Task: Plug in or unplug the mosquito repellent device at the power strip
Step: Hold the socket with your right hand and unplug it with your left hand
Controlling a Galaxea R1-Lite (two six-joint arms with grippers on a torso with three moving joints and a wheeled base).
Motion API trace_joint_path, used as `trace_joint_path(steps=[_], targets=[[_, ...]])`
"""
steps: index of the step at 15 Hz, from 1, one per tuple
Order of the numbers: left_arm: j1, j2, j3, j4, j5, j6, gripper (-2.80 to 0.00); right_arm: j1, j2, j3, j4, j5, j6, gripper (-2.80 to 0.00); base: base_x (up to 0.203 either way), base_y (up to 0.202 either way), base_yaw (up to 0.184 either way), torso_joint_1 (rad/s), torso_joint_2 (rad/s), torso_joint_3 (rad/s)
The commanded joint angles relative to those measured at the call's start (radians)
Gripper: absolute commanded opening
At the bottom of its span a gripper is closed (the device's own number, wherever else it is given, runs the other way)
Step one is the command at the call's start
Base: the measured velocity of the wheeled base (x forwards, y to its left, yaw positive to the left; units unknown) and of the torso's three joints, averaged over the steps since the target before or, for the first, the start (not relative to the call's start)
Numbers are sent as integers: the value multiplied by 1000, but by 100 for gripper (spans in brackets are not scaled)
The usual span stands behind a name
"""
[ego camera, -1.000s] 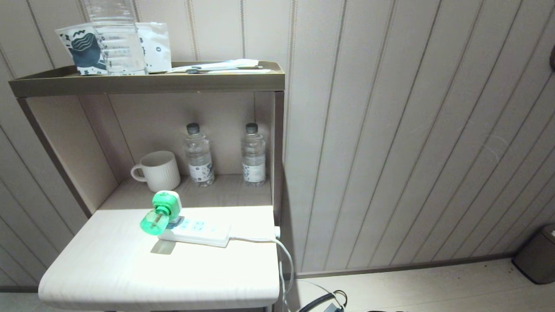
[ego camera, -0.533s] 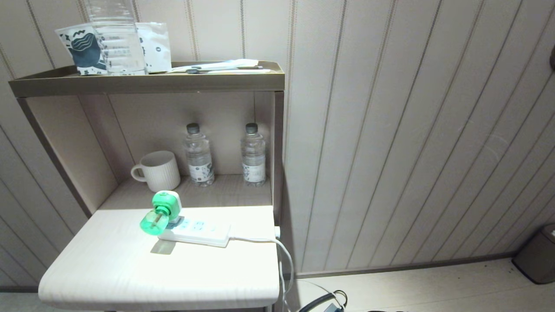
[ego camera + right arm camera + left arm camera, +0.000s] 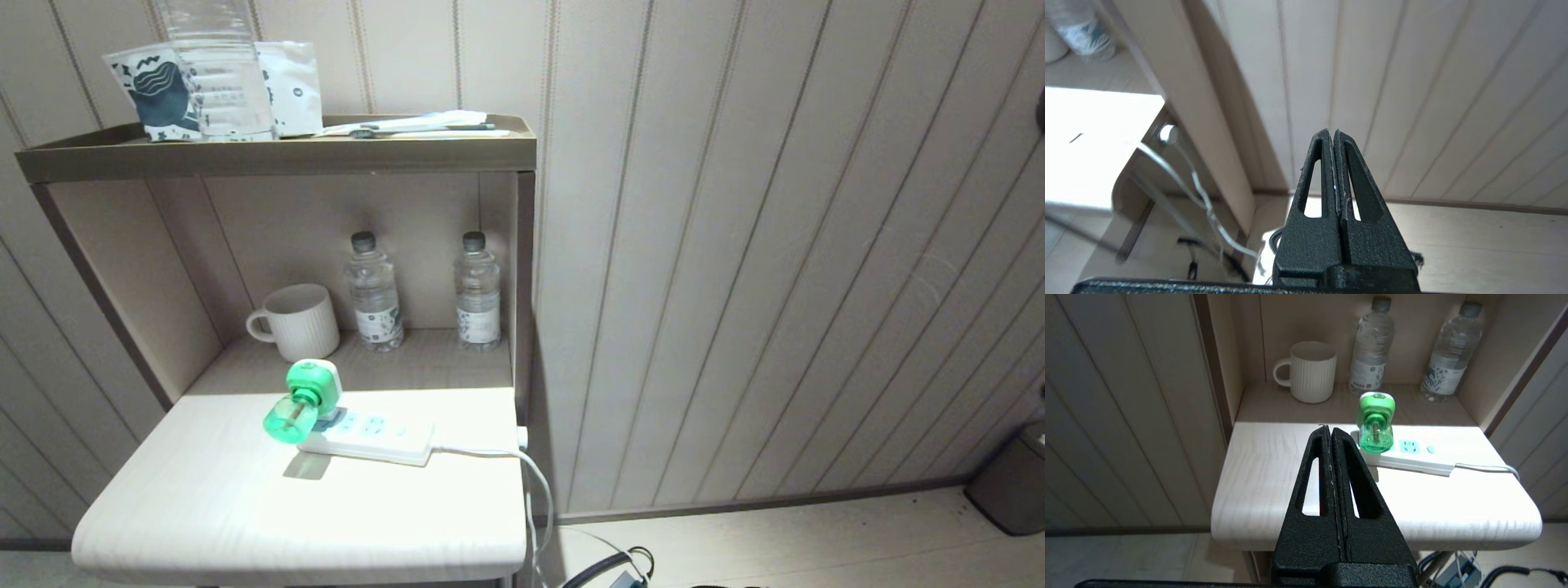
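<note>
Hard light pours down on the white tabletop [image 3: 245,506], washing it out to near-pure glare, while the alcove [image 3: 326,245] behind sits in soft shade. The green device [image 3: 300,400] throws a short shadow onto the tabletop just beneath it. In the right wrist view the white cord [image 3: 1180,179] and table edge smear with blur, and the wall panels [image 3: 775,245] bow near the frame edges.
</note>
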Motion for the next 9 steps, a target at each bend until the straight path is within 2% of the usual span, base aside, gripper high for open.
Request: trace_joint_path(steps=[1,4,6,8,9], targets=[[-1,65,-3,1,-3,0,-280,49,101,-18,-3,-2,0,-280,0,0,0,0,0,0],[-4,154,-20,3,-12,1,-280,144,176,-22,-25,-21,5,-280,0,0,0,0,0,0],[-23,266,-66,18,-41,2,-280,230,225,-28,-29,-46,12,-280,0,0,0,0,0,0],[-81,382,-178,91,-54,0,-280,260,240,-28,-30,-65,24,-280,0,0,0,0,0,0],[-140,434,-245,164,-57,-3,-280,262,240,-25,-30,-65,25,-280,0,0,0,0,0,0]])
